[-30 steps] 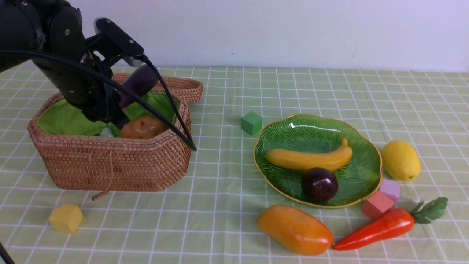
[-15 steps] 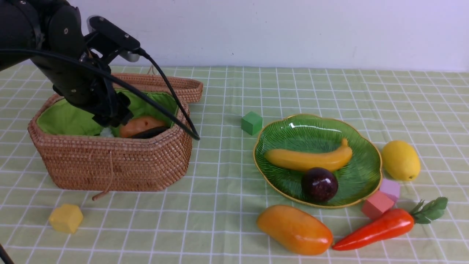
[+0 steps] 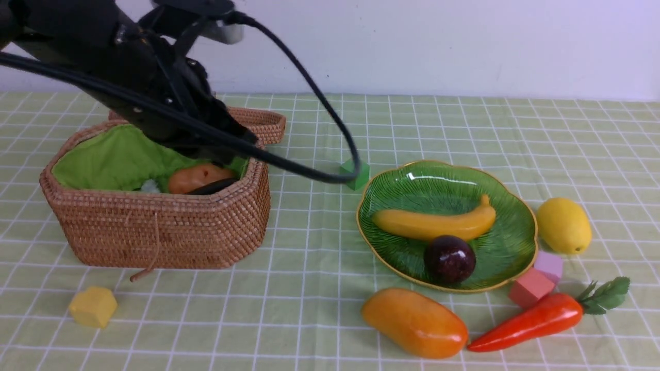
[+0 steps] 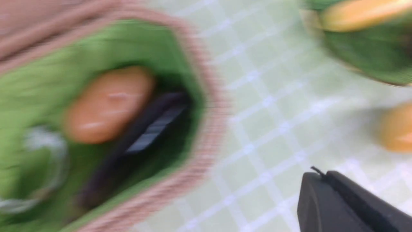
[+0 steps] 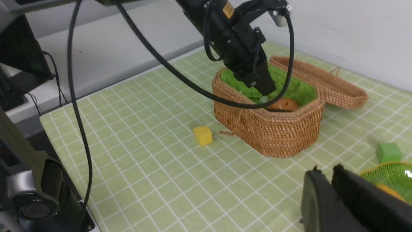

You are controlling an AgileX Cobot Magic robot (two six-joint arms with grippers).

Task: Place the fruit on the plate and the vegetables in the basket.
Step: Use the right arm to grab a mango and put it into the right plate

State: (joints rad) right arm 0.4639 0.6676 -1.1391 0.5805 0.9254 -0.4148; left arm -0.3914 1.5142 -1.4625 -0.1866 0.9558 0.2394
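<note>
Potato (image 3: 198,178) and eggplant (image 3: 212,187) are seen lying in the basket (image 3: 154,232), over whose right end the left gripper (image 3: 224,152) is held (jaws together). The carrot (image 3: 536,319), near-right of the plate (image 3: 505,242), is judged next; a long rightward reach is needed.

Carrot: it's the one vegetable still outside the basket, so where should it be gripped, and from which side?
Grip the carrot on its orange body, at the thick middle, probably from straight above, jaws across its width. It lies flat and slanted; the leaves look flimsy, and the pink block and mango crowd its ends.
</note>
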